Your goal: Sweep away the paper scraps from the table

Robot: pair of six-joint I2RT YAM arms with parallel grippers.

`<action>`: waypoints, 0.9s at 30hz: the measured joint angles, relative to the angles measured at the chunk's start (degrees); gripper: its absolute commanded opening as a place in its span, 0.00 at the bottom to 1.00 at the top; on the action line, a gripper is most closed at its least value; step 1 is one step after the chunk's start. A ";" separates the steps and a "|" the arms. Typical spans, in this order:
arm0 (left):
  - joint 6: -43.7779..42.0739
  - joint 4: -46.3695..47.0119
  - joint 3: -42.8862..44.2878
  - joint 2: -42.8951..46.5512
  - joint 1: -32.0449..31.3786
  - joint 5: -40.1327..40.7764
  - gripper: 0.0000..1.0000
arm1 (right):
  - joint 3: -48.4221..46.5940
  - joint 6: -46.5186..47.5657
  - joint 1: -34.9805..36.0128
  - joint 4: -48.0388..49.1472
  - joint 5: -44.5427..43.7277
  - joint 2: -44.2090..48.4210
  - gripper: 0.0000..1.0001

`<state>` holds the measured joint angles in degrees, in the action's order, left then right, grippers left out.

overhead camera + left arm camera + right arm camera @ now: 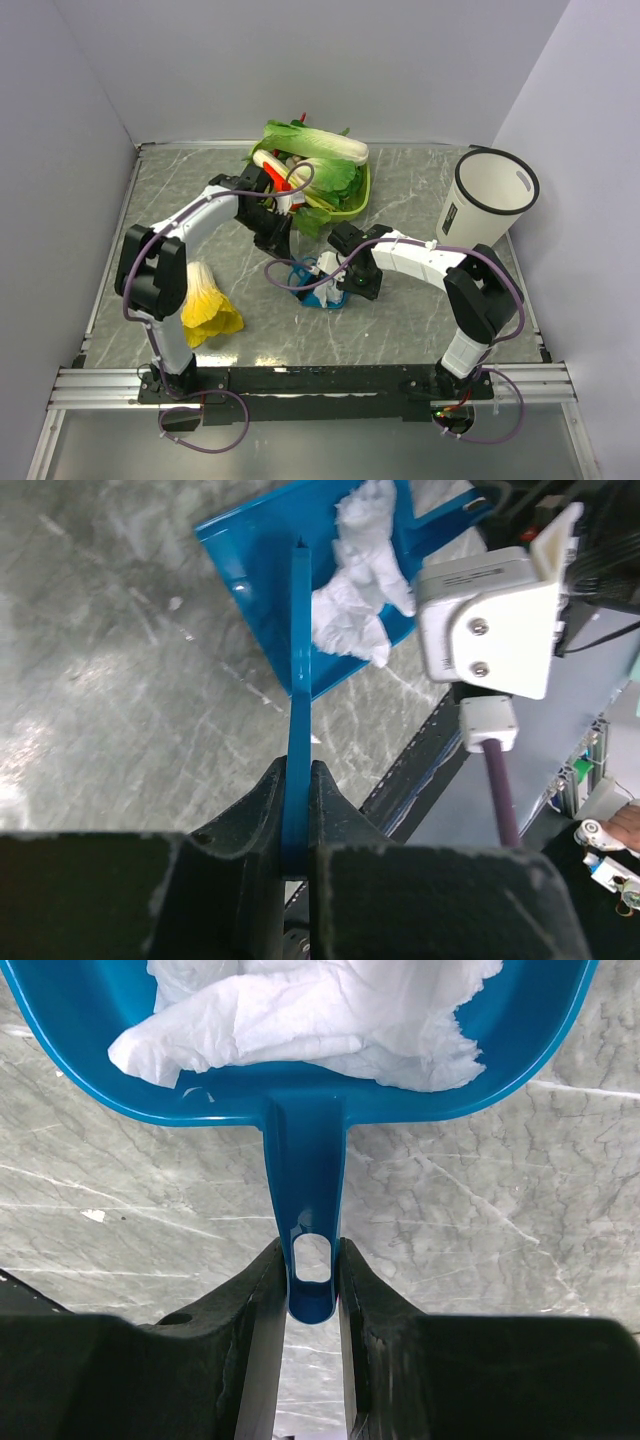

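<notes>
The table (160, 190) shows no loose wad on the parts the top view leaves open, though the two arms hide some of the middle. By that, I judge the gathering is nearly or wholly done.

The white bin (487, 210) stands upright at the right rear, well apart from the work, and I cannot see whether anything is in it. Emptying looks like the step left, if the bin is where the paper goes.

The blue pan (300, 1110) sits near the table's centre. The right gripper (312, 1265) is clamped on the pan's handle, one finger on each side of the handle's hole.

A thin blue blade (297, 680) is pinched edge-on in the left gripper (297, 780), and its far end reaches to the pan.

The scraps (320, 1010) lie heaped in the pan, a crumpled white mass against its back wall.

A tiny white fleck (95, 1216) lies on the marble beside the pan; I cannot tell whether it is paper or part of the veining.

No brand, label or writing can be read in any view
</notes>
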<state>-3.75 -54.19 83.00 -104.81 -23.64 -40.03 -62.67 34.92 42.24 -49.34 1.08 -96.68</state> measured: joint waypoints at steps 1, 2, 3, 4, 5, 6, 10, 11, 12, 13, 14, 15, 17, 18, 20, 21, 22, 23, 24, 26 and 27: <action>-0.09 -0.13 0.00 0.00 0.17 0.35 0.01 | 0.00 -0.02 0.00 0.00 0.00 0.00 0.00; -0.13 -0.33 0.00 0.07 0.37 0.87 0.01 | 0.00 -0.13 0.00 0.00 0.00 0.00 0.00; -0.15 -0.55 0.00 0.22 0.61 1.40 0.01 | 0.00 -0.17 0.00 0.00 0.02 0.00 0.00; -0.22 -0.74 0.00 0.46 0.92 1.92 0.01 | 0.00 -0.20 0.00 0.00 0.02 0.00 0.00; -0.33 -0.98 0.00 0.85 1.25 2.38 0.01 | 0.00 -0.24 0.00 0.00 0.02 0.00 0.00; -0.59 -1.31 0.00 1.51 1.64 2.82 0.01 | 0.00 -0.37 0.00 0.00 0.04 0.00 0.00; -2.01 -2.21 -0.02 5.33 3.87 4.61 0.01 | 0.00 -0.61 0.00 0.02 0.11 0.00 0.00; -2.45 -2.43 -0.02 6.32 4.33 5.05 0.01 | 0.00 -0.63 0.00 0.02 0.15 0.00 0.00; -2.97 -2.64 -0.02 7.54 4.98 5.66 0.01 | 0.00 -0.72 0.00 0.04 0.24 0.00 0.00; -3.26 -2.75 -0.02 8.52 5.44 6.21 0.01 | 0.00 -0.81 0.00 0.11 0.26 0.02 0.00; -3.74 -2.78 -0.04 9.51 5.79 6.91 0.01 | 0.02 -0.85 0.00 0.17 0.31 0.07 0.00; -4.20 -2.80 -0.09 10.51 5.99 7.54 0.01 | 0.02 -0.92 0.00 0.22 0.39 0.13 0.00; -5.01 -2.34 -0.85 12.59 6.03 9.16 0.01 | 0.15 -1.01 0.00 0.37 0.50 0.59 0.00; -5.31 -2.32 -1.36 13.51 6.03 9.90 0.01 | 0.28 -1.01 0.00 0.48 0.52 1.01 0.00; -6.03 -2.14 -2.78 15.08 6.03 11.13 0.01 | 0.94 -0.98 -0.02 0.66 0.61 2.47 0.00; -6.27 -2.19 -3.63 15.65 6.03 11.80 0.01 | 1.51 -0.94 -0.22 0.55 0.66 4.00 0.00; -6.56 -2.16 -4.55 15.98 6.03 12.46 0.01 | 2.03 -0.83 -0.35 0.50 0.79 5.57 0.00; -6.67 -2.16 -5.14 16.04 6.03 12.94 0.01 | 2.36 -0.76 -0.48 0.31 1.16 6.99 0.00; -6.78 -2.12 -5.88 16.04 6.03 13.31 0.01 | 2.78 -0.57 -0.72 0.11 1.55 9.01 0.00; -7.13 -1.99 -7.34 16.00 6.03 14.05 0.01 | 3.54 -0.04 -1.60 -0.39 3.08 13.05 0.00; -7.15 -1.99 -7.78 15.93 6.03 14.34 0.01 | 3.98 0.33 -2.12 -0.55 3.93 15.08 0.00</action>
<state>-10.90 -56.18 75.22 -88.88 -17.61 -25.69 -58.70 35.24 40.12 -49.89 5.02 -81.60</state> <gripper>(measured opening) 0.123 0.303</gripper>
